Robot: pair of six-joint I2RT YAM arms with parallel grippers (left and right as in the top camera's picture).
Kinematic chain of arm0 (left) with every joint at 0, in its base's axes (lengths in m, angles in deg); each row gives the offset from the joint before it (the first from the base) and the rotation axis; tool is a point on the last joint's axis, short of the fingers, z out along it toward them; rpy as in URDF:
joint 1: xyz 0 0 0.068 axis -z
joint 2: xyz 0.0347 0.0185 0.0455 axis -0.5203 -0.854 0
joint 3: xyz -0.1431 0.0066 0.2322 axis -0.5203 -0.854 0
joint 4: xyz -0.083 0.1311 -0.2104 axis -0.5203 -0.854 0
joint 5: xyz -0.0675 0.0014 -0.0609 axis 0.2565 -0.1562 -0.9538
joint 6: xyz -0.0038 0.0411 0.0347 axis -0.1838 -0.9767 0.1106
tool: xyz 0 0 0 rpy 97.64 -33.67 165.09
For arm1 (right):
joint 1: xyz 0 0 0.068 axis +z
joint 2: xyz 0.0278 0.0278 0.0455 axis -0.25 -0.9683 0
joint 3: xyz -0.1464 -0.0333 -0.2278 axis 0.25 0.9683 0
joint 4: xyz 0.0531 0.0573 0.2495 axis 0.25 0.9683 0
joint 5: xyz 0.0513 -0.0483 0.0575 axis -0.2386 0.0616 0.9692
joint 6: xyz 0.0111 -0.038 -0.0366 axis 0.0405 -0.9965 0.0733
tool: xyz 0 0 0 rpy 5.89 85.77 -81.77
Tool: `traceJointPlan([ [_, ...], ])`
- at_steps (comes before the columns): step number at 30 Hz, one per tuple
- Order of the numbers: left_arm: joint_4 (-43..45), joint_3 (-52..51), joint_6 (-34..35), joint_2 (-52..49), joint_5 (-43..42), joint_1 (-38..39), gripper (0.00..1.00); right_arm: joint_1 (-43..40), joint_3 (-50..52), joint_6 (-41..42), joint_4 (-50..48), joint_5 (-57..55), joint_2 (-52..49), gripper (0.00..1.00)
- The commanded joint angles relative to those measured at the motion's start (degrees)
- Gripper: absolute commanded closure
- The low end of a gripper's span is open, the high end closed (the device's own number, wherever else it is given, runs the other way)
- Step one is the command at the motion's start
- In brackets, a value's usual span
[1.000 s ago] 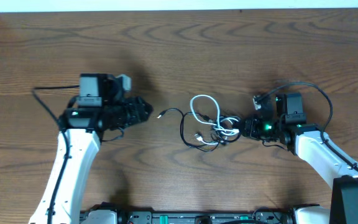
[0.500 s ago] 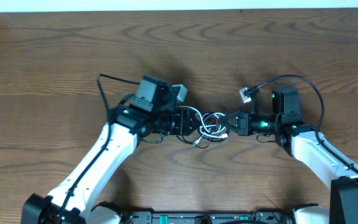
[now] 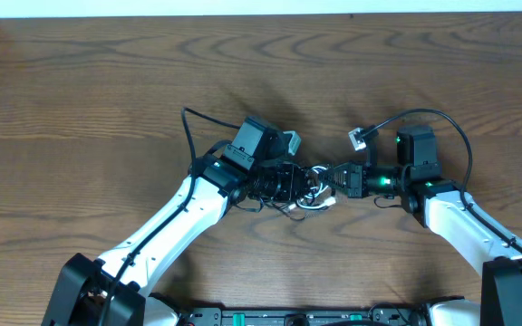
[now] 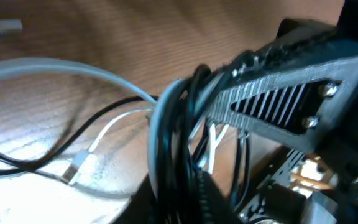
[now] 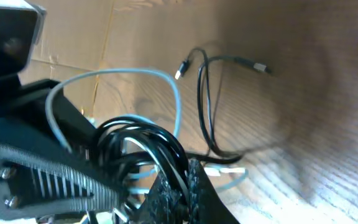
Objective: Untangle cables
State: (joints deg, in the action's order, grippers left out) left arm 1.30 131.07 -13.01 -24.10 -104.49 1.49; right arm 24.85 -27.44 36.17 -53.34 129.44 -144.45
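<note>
The thin black cable (image 3: 288,207) and the white cable (image 3: 315,201) are held knotted together above the table's middle. My left gripper (image 3: 299,184) grips the tangle from the left, and my right gripper (image 3: 332,177) grips it from the right, almost touching. In the left wrist view the jaws (image 4: 179,193) are shut on a bundle of black loops; the white cable (image 4: 73,67) arcs off left. In the right wrist view the jaws (image 5: 180,186) are shut on black loops; the white loop (image 5: 135,73) and a loose black strand (image 5: 205,112) with plug ends lie beyond.
The brown wooden table (image 3: 80,81) runs to a white wall edge at the back. The right arm's thick black cord (image 3: 433,115) loops above its wrist, ending at the grey wrist camera. The left arm's cord (image 3: 191,122) sticks up behind it.
My left arm has swung right from the table's left side into the tangle and closed on it. The right gripper moved left with the tangle, then stayed. The cables are bunched tighter.
</note>
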Motion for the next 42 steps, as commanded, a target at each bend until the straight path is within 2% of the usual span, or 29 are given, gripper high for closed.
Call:
traceJointPlan([
  [1,0.0,1.5,-0.1,-0.3,-0.3,-0.2,0.92,0.3,-0.2,-0.7,2.8,-4.4,-0.2,0.99],
  [9,-0.1,1.5,-0.8,1.7,-0.4,-3.8,0.92,0.3,-0.2,-0.7,17.5,-28.3,-0.2,0.99],
  [14,-0.1,1.5,-1.2,4.6,-1.0,-7.2,0.92,0.3,-0.2,3.5,26.1,-45.5,-0.2,0.99],
  [16,-0.1,1.5,-1.2,5.9,-1.0,-8.4,0.93,0.3,-0.2,4.7,27.5,-48.5,-0.2,0.99],
  [20,-0.1,1.5,-1.2,7.5,-1.0,-9.4,0.92,0.3,-0.2,4.8,26.7,-47.2,-0.2,0.99],
  [25,-1.5,1.0,-1.2,7.2,-0.5,-9.3,0.92,0.3,-0.2,-0.8,19.4,-29.5,-0.2,0.99],
  [28,-2.3,1.0,-2.7,7.1,0.7,-9.4,0.92,0.3,-0.2,-1.0,15.3,-22.5,-0.2,0.99],
  [35,-2.9,1.1,-3.1,8.1,0.7,-14.8,0.93,0.3,-0.2,-0.7,17.9,-29.4,-0.2,0.99],
  [42,-2.9,1.1,-3.1,12.8,-0.8,-29.7,0.93,0.3,-0.2,0.5,23.8,-41.3,-0.2,0.99],
])
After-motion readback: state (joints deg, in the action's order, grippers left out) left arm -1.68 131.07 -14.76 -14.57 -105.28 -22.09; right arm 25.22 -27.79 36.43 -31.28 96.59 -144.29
